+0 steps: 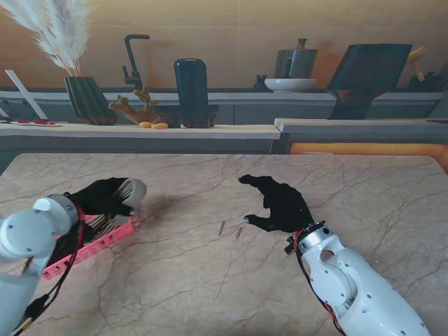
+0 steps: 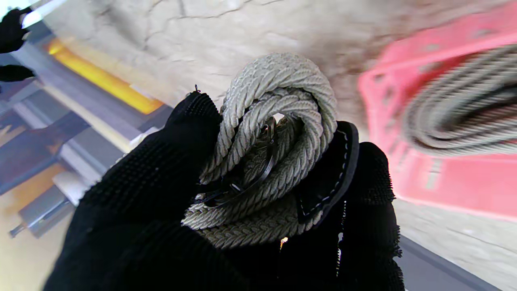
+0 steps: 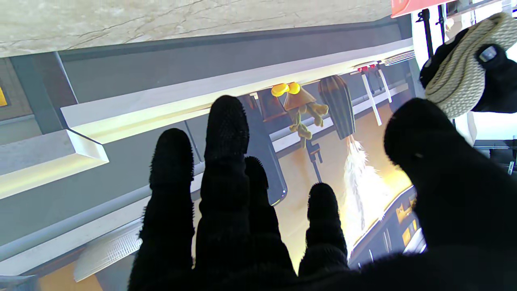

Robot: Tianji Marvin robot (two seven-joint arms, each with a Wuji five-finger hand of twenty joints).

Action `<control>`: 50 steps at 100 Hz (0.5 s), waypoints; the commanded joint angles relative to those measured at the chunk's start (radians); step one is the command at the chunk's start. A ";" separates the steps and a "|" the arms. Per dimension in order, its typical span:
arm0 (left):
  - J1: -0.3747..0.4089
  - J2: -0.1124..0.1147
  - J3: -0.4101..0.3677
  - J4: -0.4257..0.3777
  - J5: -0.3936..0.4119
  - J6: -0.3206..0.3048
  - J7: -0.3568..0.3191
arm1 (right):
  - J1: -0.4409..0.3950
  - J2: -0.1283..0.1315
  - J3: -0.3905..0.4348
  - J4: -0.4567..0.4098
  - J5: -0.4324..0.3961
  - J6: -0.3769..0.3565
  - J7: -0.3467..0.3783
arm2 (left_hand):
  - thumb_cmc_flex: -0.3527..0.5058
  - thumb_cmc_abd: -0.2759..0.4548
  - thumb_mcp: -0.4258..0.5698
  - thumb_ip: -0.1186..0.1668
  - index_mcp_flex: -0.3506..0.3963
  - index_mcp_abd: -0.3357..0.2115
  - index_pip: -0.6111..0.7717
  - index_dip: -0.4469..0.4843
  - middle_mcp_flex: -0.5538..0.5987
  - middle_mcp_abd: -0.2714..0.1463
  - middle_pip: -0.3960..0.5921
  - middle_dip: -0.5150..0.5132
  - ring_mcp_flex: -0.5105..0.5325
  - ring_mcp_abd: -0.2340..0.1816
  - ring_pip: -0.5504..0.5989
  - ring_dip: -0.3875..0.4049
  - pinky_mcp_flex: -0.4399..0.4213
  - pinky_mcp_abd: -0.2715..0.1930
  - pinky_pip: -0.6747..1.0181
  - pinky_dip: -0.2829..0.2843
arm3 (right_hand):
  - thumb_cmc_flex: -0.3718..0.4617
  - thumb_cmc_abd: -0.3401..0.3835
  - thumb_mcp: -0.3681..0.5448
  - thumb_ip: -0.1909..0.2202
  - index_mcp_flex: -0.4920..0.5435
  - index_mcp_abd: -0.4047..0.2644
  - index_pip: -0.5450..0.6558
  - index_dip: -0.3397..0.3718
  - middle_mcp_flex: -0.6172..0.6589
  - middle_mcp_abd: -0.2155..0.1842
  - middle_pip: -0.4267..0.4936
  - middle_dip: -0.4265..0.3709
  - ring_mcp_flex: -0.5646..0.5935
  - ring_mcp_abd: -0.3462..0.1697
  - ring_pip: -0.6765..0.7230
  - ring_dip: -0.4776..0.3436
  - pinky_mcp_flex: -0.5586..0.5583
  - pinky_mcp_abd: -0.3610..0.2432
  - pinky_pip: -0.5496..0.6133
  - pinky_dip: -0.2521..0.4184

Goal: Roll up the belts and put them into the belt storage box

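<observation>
In the stand view, the left hand (image 1: 105,197) and arm cover much of the pink storage box (image 1: 105,241) at lower left. Two small slivers (image 1: 229,229) on the bench (image 1: 231,280) are too small to identify. In the left wrist view, the box and the coiled belt inside it (image 2: 460,117) blur, cut by the right edge.

This looks like a staged kitchen, a mock-up rather than a lived-in one. A marble-patterned table (image 1: 231,280) fills the lower frame. Along the top runs a grey counter (image 1: 140,130) backed by a printed scene: a black tap (image 1: 133,59) at upper left, a ribbed vase of pampas grass (image 1: 87,98), a kettle (image 1: 297,61) and a white bowl (image 1: 290,85) at upper right.
</observation>
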 commanded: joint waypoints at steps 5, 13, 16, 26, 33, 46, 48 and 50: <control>0.031 0.024 -0.040 -0.004 0.065 0.007 -0.037 | 0.002 -0.002 -0.006 0.002 -0.002 0.003 0.009 | 0.125 0.237 0.081 0.093 0.073 -0.041 0.035 0.031 0.084 -0.002 0.110 0.036 0.013 -0.108 0.072 0.024 -0.012 -0.010 0.024 0.023 | -0.028 0.037 0.024 0.045 -0.025 -0.009 -0.020 -0.011 -0.001 0.010 -0.016 0.004 -0.015 0.002 0.004 -0.002 -0.013 -0.008 -0.004 0.023; 0.054 0.026 -0.066 -0.001 0.109 0.016 -0.046 | 0.006 -0.003 -0.009 0.005 0.003 0.004 0.013 | 0.129 0.229 0.088 0.097 0.087 -0.036 0.027 0.040 0.095 0.011 0.103 0.035 0.019 -0.086 0.082 0.035 -0.016 0.008 0.046 0.045 | -0.027 0.038 0.025 0.046 -0.024 -0.009 -0.020 -0.012 0.000 0.011 -0.016 0.004 -0.015 0.003 0.004 -0.002 -0.014 -0.006 -0.003 0.024; 0.065 0.027 -0.078 -0.001 0.127 0.020 -0.050 | 0.007 -0.003 -0.011 0.006 0.006 0.005 0.015 | 0.125 0.224 0.097 0.096 0.095 -0.036 0.024 0.044 0.101 0.013 0.102 0.034 0.023 -0.077 0.091 0.041 -0.015 0.014 0.061 0.057 | -0.027 0.037 0.026 0.045 -0.023 -0.010 -0.018 -0.013 -0.001 0.011 -0.015 0.004 -0.016 0.004 0.005 -0.002 -0.014 -0.007 -0.003 0.024; 0.106 0.026 -0.109 -0.006 0.197 0.036 -0.043 | 0.009 -0.002 -0.015 0.008 0.007 0.007 0.024 | 0.105 0.192 0.159 0.091 0.131 -0.021 0.016 0.048 0.133 0.040 0.119 0.045 0.049 -0.029 0.158 0.077 -0.003 0.053 0.153 0.128 | -0.029 0.039 0.026 0.045 -0.024 -0.010 -0.017 -0.015 0.001 0.011 -0.015 0.003 -0.015 0.004 0.006 -0.002 -0.015 -0.006 -0.003 0.024; 0.139 0.024 -0.129 -0.016 0.255 0.044 -0.036 | 0.009 -0.001 -0.016 0.009 0.008 0.008 0.028 | 0.091 0.171 0.200 0.086 0.153 -0.013 0.013 0.050 0.154 0.057 0.121 0.048 0.072 0.012 0.215 0.107 0.040 0.056 0.256 0.190 | -0.028 0.039 0.027 0.045 -0.023 -0.012 -0.015 -0.016 0.001 0.011 -0.016 0.003 -0.015 0.005 0.006 -0.002 -0.015 -0.005 -0.003 0.024; 0.188 0.014 -0.153 -0.027 0.333 0.067 0.005 | 0.011 -0.001 -0.019 0.011 0.012 0.009 0.033 | 0.080 0.158 0.228 0.076 0.161 -0.006 0.012 0.057 0.165 0.068 0.113 0.050 0.128 0.012 0.322 0.154 0.139 0.026 0.415 0.256 | -0.028 0.039 0.030 0.045 -0.021 -0.016 -0.011 -0.017 0.004 0.011 -0.016 0.003 -0.015 0.005 0.005 -0.002 -0.015 -0.004 -0.002 0.024; 0.193 0.013 -0.155 -0.028 0.335 0.074 0.011 | 0.012 -0.001 -0.020 0.011 0.013 0.010 0.034 | 0.081 0.159 0.227 0.076 0.160 -0.004 0.011 0.058 0.162 0.072 0.111 0.050 0.131 0.011 0.328 0.157 0.144 0.023 0.425 0.258 | -0.028 0.039 0.030 0.045 -0.021 -0.017 -0.009 -0.017 0.005 0.012 -0.016 0.003 -0.015 0.005 0.006 -0.002 -0.015 -0.004 -0.002 0.024; 0.197 0.012 -0.157 -0.027 0.338 0.080 0.019 | 0.013 -0.001 -0.021 0.012 0.013 0.010 0.036 | 0.085 0.161 0.224 0.077 0.160 -0.002 0.011 0.059 0.161 0.076 0.111 0.052 0.134 0.010 0.339 0.162 0.152 0.017 0.445 0.262 | -0.029 0.039 0.030 0.045 -0.021 -0.018 -0.007 -0.017 0.005 0.012 -0.016 0.002 -0.014 0.006 0.006 -0.002 -0.015 -0.004 -0.002 0.024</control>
